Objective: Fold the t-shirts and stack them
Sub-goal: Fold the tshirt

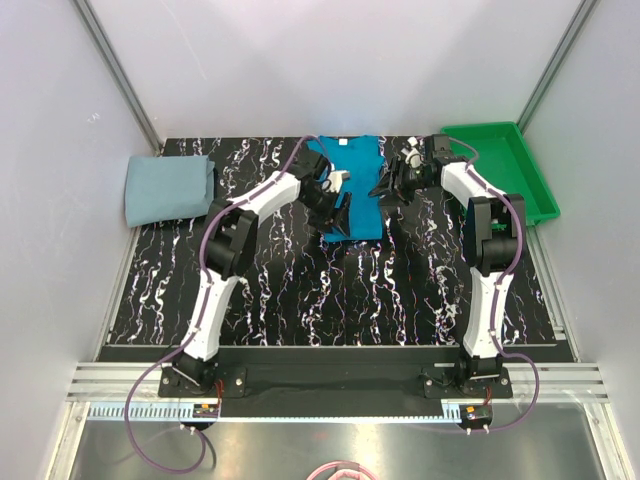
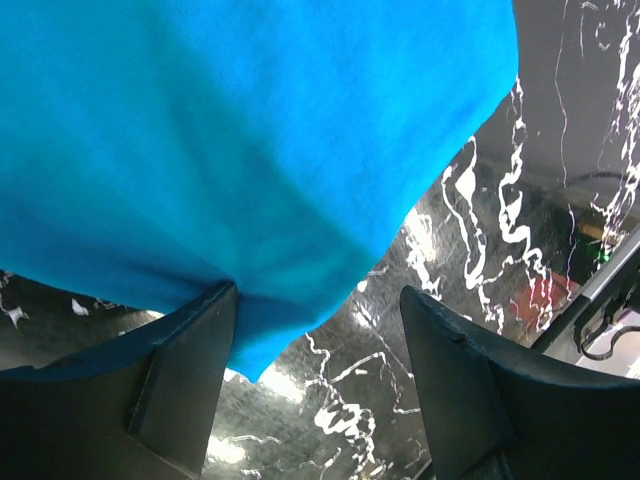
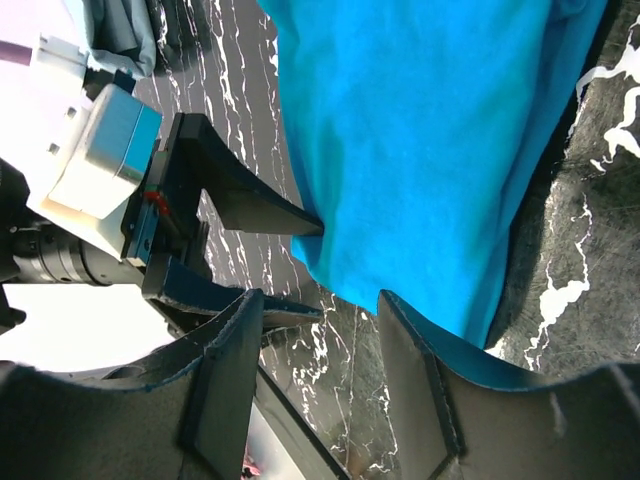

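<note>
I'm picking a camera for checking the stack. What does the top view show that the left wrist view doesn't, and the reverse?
Only the top view: the folded grey-blue shirt at the far left of the table, and the green tray at its far right.
Only the left wrist view: up close, the teal shirt resting its edge against one finger of the left jaws, with the gap between them mostly showing table.
Both: the teal shirt, the black marbled table and the left jaws, standing open.
</note>
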`<state>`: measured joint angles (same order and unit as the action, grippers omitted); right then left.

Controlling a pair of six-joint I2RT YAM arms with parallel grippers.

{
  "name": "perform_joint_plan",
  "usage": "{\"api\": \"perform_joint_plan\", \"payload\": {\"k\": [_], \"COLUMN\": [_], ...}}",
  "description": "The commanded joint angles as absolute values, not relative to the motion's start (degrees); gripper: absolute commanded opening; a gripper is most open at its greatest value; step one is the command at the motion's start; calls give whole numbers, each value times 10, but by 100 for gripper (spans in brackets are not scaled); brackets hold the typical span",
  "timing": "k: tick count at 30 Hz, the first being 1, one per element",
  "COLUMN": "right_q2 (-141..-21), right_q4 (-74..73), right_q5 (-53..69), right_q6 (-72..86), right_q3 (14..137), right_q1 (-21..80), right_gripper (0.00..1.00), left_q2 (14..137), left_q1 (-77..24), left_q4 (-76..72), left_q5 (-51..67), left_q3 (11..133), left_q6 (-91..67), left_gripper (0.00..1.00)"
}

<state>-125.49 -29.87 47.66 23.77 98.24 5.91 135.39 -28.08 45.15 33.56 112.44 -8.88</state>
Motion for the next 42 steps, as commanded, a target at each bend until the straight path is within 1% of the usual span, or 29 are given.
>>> {"api": "perform_joint_plan", "payload": {"k": [1, 7, 12, 17, 20, 26, 28, 32, 42], "right_q2": [-1227, -1209, -1194, -1190, -1193, -1211, -1225, -1237, -1270], "right_q4": [-312, -330, -388, -385, -387, -374, -374, -375, -367], "right_q5": [487, 486, 457, 448, 433, 429, 425, 425, 430], "right_q6": [219, 199, 155, 149, 142, 142, 142, 138, 138], "right_q3": [979, 935, 909, 880, 877, 879, 883, 886, 894], "right_q1": [62, 62, 62, 62, 62, 62, 62, 63, 75], "right_gripper": [57, 57, 56, 56, 56, 56, 56, 55, 51], "left_q2": [1291, 1233, 1209, 1214, 1229, 1278, 1295, 1304, 1321], "left_q1": [-277, -275, -268, -259, -252, -242, -242, -242, -252], "left_q4": [461, 458, 463, 459, 459, 457, 456, 451, 443], "left_q5": [331, 304, 296, 296, 295, 299, 302, 317, 332], "left_q3": [1111, 1095, 1066, 1008, 1003, 1026, 1033, 1032, 1044], "left_q6": [-90, -96, -98, -112, -113, -115, -114, -118, -121], "left_gripper": [73, 74, 76, 78, 82, 87, 87, 82, 78]}}
